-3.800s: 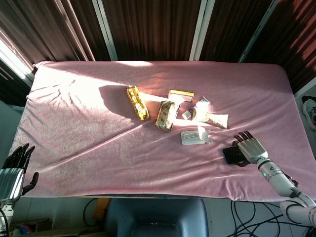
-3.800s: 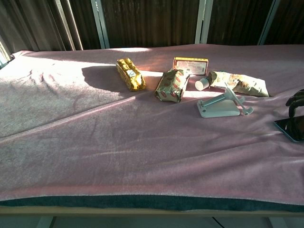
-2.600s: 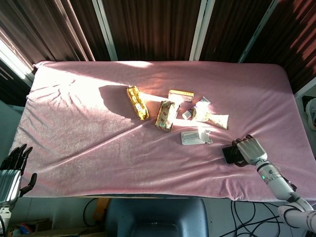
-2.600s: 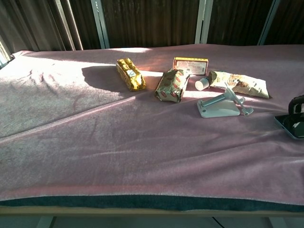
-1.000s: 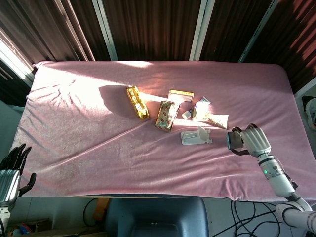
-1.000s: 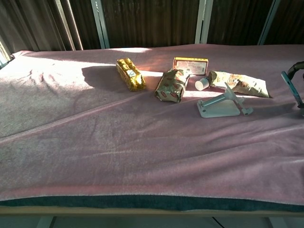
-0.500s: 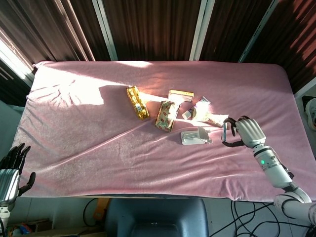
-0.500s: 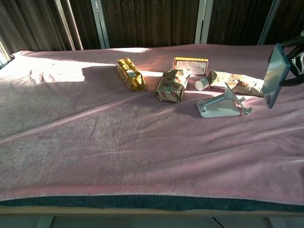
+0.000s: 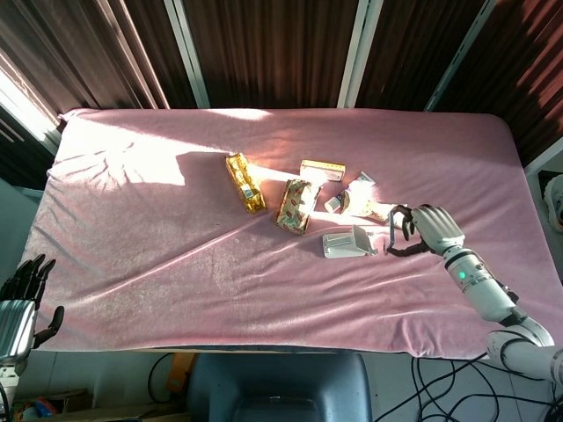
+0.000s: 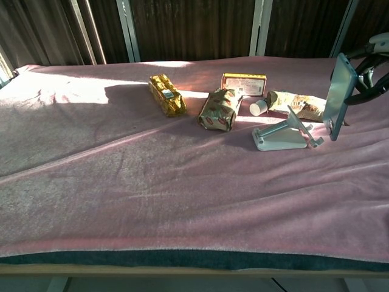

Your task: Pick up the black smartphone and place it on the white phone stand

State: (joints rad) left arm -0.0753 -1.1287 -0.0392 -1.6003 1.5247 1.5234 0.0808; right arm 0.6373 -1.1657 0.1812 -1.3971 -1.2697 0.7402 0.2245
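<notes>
The right hand (image 9: pixel 430 229) has a silver-white back, dark fingers (image 9: pixel 400 214) and a white forearm.

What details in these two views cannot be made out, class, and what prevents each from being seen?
- Right hand, chest view: mostly cut off by the right edge.
- Black smartphone: screen faces away in the chest view; edge-on, a sliver, in the head view.
- Left hand, head view: cut by the left edge; absent from the chest view.
- Snack packets' print: too small to read.
</notes>
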